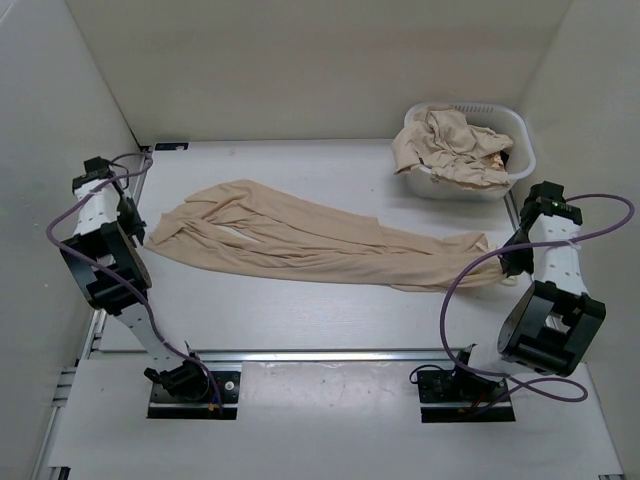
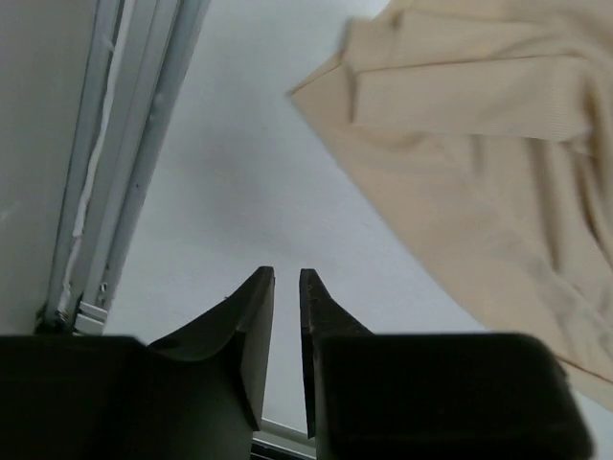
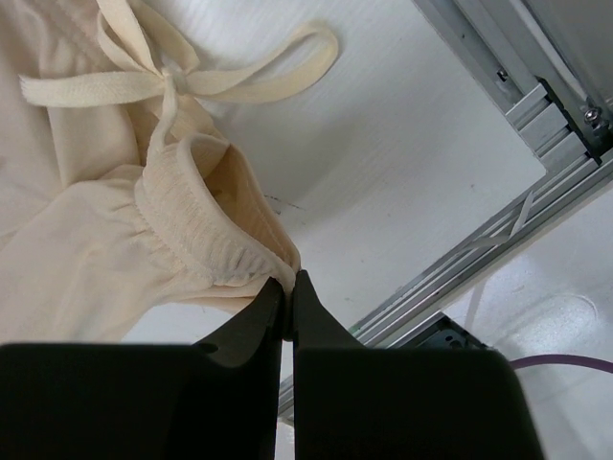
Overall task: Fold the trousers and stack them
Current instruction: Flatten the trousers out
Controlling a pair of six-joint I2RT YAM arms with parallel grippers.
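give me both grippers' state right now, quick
Left gripper: nearly closed, empty, beside the trousers.
Right gripper: closed on the trousers' waistband.

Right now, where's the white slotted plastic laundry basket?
In the top view, the white slotted plastic laundry basket sits at the table's far right corner, beyond the right gripper.

Your left gripper [image 2: 286,280] hangs with fingers nearly closed on nothing; your right gripper [image 3: 289,287] pinches the trousers' [image 3: 182,230] waistband.
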